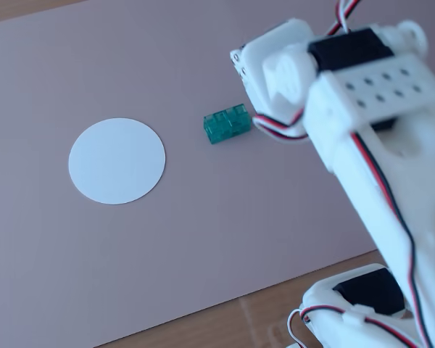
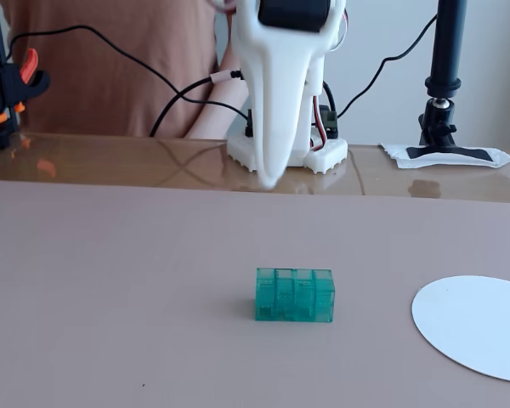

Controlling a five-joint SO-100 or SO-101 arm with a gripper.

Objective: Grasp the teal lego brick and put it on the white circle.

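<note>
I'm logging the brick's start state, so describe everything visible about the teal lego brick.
The teal lego brick is a small, translucent, glossy teal-green plastic block with studs on top and ribbed sides. It sits flat and upright on the pinkish mat, long side facing the low fixed view. It lies apart from the white circle, between it and the arm. Nothing but the mat touches it.

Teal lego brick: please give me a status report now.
Gripper raised behind the translucent teal-green studded brick, holding nothing; open or shut unclear. Brick on the pink mat, apart from the flat white paper disc. Nothing between them.
</note>
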